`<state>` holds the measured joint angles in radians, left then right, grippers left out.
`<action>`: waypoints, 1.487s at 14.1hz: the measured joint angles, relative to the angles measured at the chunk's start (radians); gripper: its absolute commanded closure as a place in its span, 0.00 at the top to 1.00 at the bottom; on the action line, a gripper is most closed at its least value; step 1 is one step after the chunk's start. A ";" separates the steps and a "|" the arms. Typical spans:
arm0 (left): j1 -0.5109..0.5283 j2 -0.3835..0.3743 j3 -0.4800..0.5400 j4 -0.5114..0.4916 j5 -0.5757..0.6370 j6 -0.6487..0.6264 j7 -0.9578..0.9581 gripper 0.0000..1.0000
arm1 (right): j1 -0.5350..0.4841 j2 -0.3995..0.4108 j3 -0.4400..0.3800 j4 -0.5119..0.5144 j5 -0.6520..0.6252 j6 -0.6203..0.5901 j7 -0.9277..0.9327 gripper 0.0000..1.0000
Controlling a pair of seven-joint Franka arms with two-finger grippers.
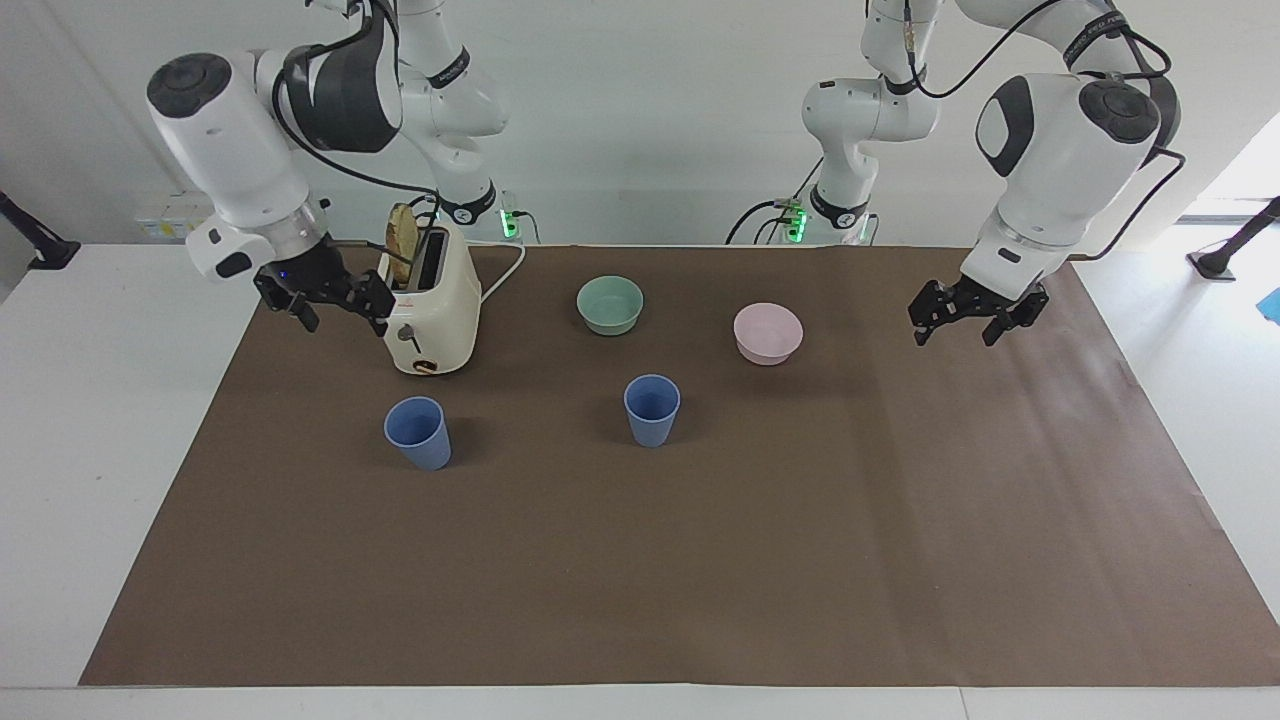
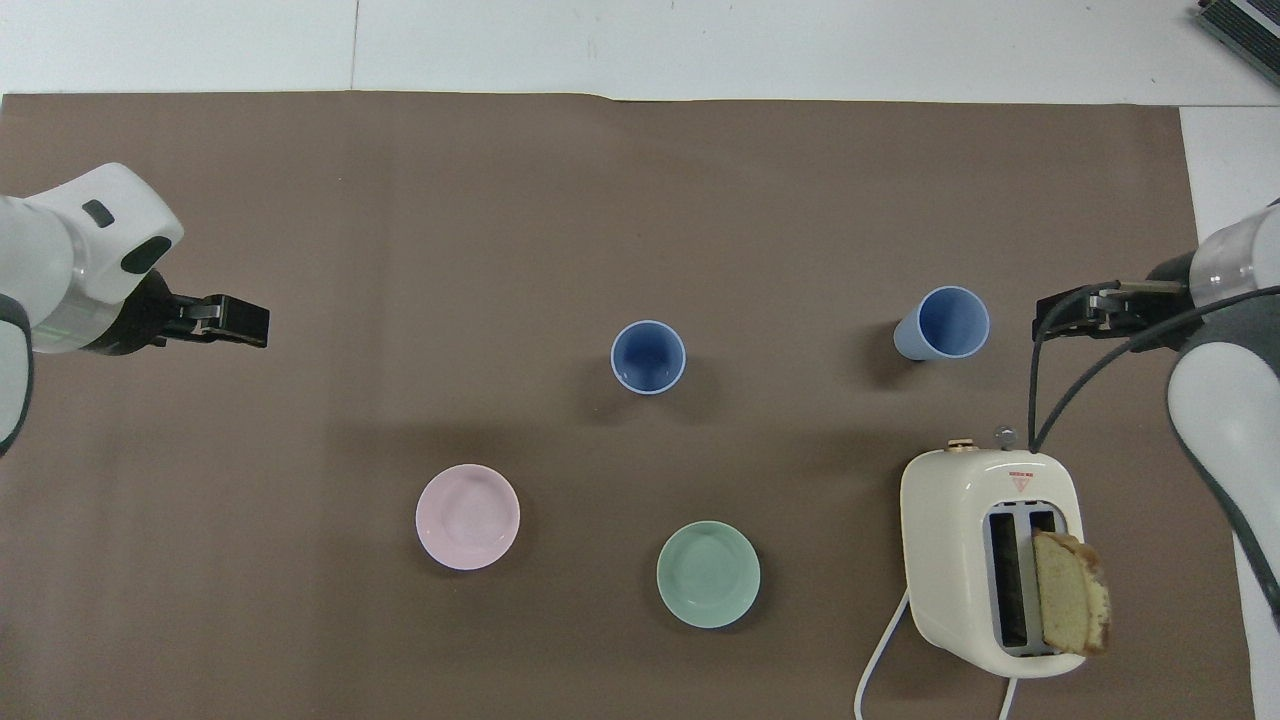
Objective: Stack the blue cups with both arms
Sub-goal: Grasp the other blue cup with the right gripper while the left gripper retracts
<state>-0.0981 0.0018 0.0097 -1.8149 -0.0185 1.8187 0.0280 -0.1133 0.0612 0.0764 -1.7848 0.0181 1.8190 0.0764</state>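
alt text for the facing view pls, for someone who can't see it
Two blue cups stand upright and apart on a brown mat, neither held. The left pincer hangs open over the mat's left-arm end; the right pincer hangs open beside a cream toaster holding bread. A green bowl and pink bowl sit nearer the robots.

Left gripper [image 1: 966, 322] and right gripper [image 1: 325, 300] hang apart, both jaws spread.
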 measured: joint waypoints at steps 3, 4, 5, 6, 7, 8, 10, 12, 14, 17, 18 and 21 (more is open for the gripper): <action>0.056 -0.007 0.001 0.001 0.000 -0.009 0.125 1.00 | 0.000 0.095 0.000 -0.001 -0.001 0.090 0.000 1.00; 0.062 -0.012 0.001 0.004 0.000 -0.009 0.140 1.00 | 0.000 0.110 0.000 -0.001 -0.001 0.105 0.000 1.00; 0.062 -0.018 -0.001 0.010 0.000 -0.015 0.146 1.00 | 0.000 0.119 0.000 -0.001 -0.001 0.110 0.000 1.00; 0.062 -0.023 -0.007 0.026 0.004 -0.035 0.148 1.00 | 0.001 0.129 0.000 -0.002 -0.001 0.117 0.000 1.00; 0.062 -0.027 -0.014 0.051 0.016 -0.065 0.148 1.00 | 0.001 0.142 0.001 -0.005 -0.001 0.138 0.000 1.00; 0.061 -0.030 -0.021 0.082 0.028 -0.098 0.148 1.00 | 0.001 0.155 0.001 -0.011 -0.001 0.165 0.000 1.00; 0.057 -0.037 -0.030 0.141 0.036 -0.171 0.148 1.00 | 0.002 0.185 0.002 -0.028 -0.001 0.210 0.000 1.00; 0.055 -0.044 -0.032 0.190 0.037 -0.239 0.148 1.00 | 0.003 0.215 0.003 -0.035 -0.001 0.241 0.000 1.00; 0.054 -0.053 -0.032 0.221 0.037 -0.279 0.145 1.00 | 0.003 0.232 0.003 -0.040 -0.001 0.257 0.000 1.00; 0.054 -0.070 -0.032 0.225 0.036 -0.289 0.140 1.00 | 0.005 0.236 0.005 -0.052 -0.008 0.267 -0.010 0.36; 0.054 -0.071 -0.033 0.225 0.034 -0.291 0.136 1.00 | 0.009 0.236 0.006 -0.053 -0.010 0.267 -0.019 0.35; 0.054 -0.072 -0.035 0.243 0.005 -0.339 0.089 1.00 | 0.027 0.236 0.006 -0.054 -0.012 0.267 -0.024 0.11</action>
<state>-0.0440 -0.0702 -0.0256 -1.5714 -0.0132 1.4801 0.1175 -0.0859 0.2967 0.0825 -1.8383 0.0061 2.0862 0.0529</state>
